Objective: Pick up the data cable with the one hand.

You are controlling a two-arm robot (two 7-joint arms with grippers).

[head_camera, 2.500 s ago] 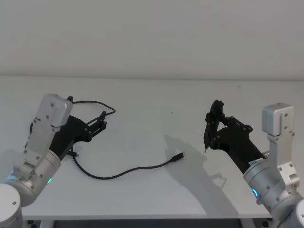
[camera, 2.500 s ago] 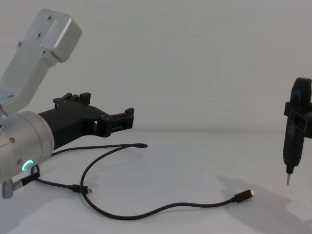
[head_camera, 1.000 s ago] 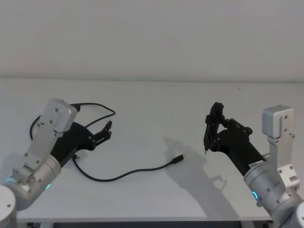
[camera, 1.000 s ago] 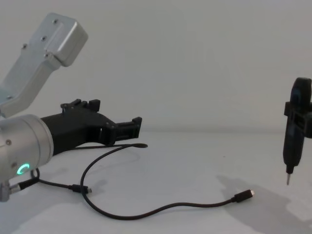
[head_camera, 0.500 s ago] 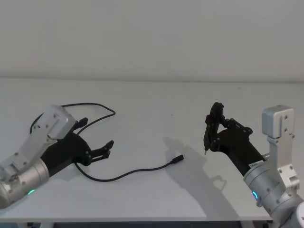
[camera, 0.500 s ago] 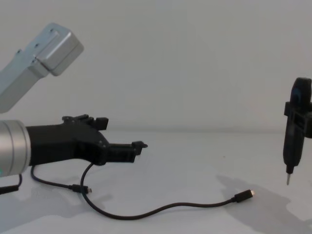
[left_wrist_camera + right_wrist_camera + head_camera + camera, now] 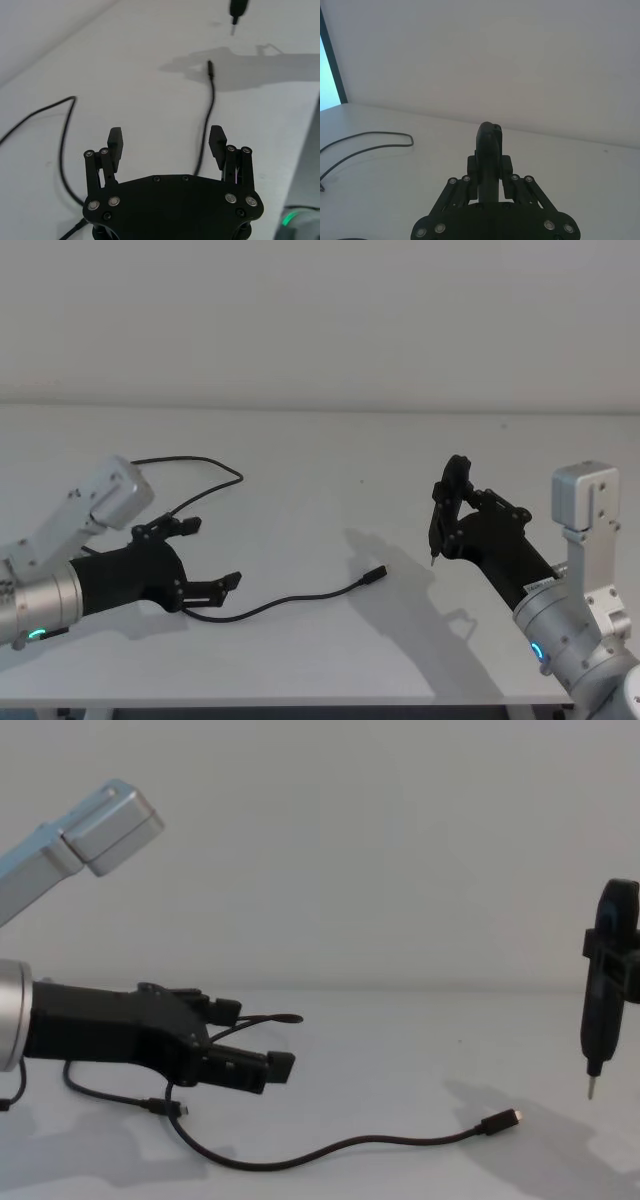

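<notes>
The left gripper (image 7: pixel 211 552) is seen low over the left part of the white table (image 7: pixel 330 470), its two fingers spread wide and nothing held between them. The data cable (image 7: pixel 300 596) is laid flat on the table: its plug (image 7: pixel 375 573) rests near the middle, a shallow bend is carried toward the front edge, and the rest is looped away to the far left. In the left wrist view the cable (image 7: pixel 210 107) is seen running beneath the gripper (image 7: pixel 166 135), close to one finger (image 7: pixel 217 140); whether it is touched cannot be told. A short wire (image 7: pixel 150 1103) is seen below the left arm. The right gripper (image 7: pixel 455 508) is held above the table's right part, closed around a pen-like tool (image 7: pixel 440 525) with the tip pointed down. Bare table is left between plug and tool.
</notes>
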